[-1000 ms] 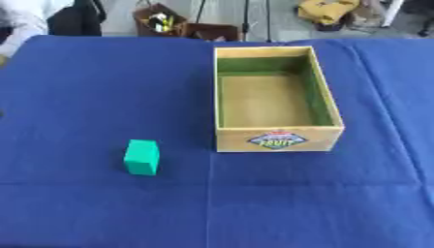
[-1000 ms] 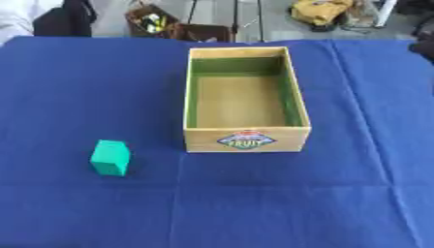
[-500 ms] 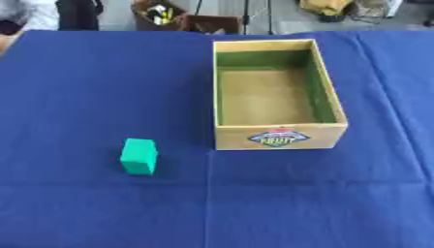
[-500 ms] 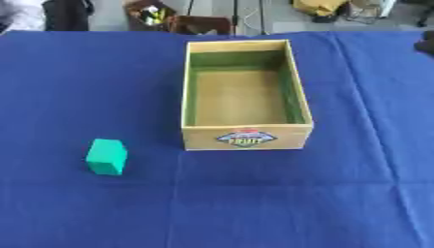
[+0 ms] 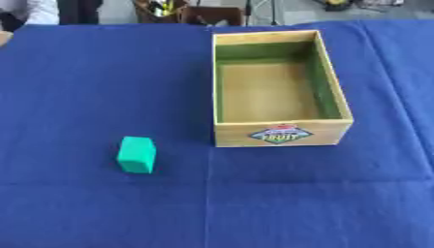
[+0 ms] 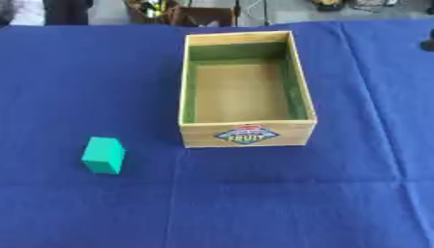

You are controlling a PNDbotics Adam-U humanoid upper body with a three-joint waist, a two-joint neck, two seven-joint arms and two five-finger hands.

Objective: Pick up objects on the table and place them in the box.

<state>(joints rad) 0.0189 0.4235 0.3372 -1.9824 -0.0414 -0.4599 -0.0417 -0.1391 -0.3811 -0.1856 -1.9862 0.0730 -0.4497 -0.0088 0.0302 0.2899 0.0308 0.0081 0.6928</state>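
- On the tabletop (image 5: 101, 87), covered by a dark blue cloth with fold creases, lay the task's things.
- A wooden box (image 5: 278, 134) stood a little right of the middle, its long sides running from near to far.
- The box's inner walls were green and its floor was plain wood; nothing could be seen lying inside it.
- A label reading "FRUIT" (image 5: 280, 135) sat on the near outer wall of the box.
- A small green block (image 5: 136, 154) rested on the cloth to the left of the box, level with the box's near end and apart from it.
- The block stood upright on one face, its top a lighter green than its sides, and nothing touched it.
- A small dark shape (image 6: 428, 45) showed at the right edge of the right eye view, level with the far part of the box; what it was could not be told.
- Neither hand of the robot appeared in either view, so the state of the fingers could not be told.
- Beyond the far edge of the tabletop some clutter (image 5: 182, 10) stood on a grey floor, too indistinct to name.
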